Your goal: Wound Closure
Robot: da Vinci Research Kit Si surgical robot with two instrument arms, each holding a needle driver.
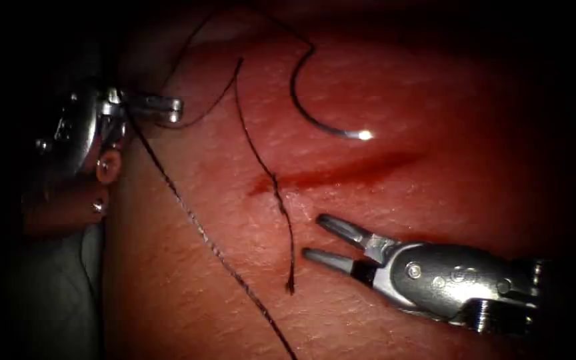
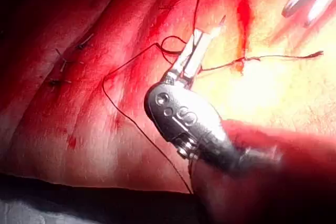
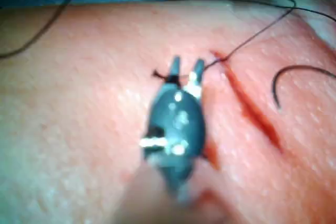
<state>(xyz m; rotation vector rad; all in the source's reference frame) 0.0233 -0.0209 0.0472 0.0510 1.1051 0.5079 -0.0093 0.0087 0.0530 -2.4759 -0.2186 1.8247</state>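
At the near edge of the endoscope view, the right arm's tool (image 1: 315, 238) hovers just above the tissue (image 1: 435, 93) with its 2 jaws spread and nothing between them, tips pointing toward the frayed cut end of thread (image 1: 291, 287) lying just beside them. That short strand runs up the surface to the left end of the cut (image 1: 341, 175), where it enters the tissue at a single stitch point, then continues on beyond it. The cut itself is a shallow slit holding red fluid (image 1: 368, 167), slanting up to the right.

To the left, the left arm's tool (image 1: 168, 110) has its jaws pressed together; the long thread (image 1: 198, 227) passes right at them and trails down across the tissue, and it appears pinched there, though the grip cannot be confirmed.

Farthest back, above the cut and toward its right, the curved needle (image 1: 308, 110) lies loose on the surface, held by neither tool and not in the tissue, its tip catching the light.

The needle looks stiff, thin and slick, likely to roll if nudged; a hold on the body partway back from the tip would seem steadiest. The thread is light and limp, and the tissue looks soft and wet.
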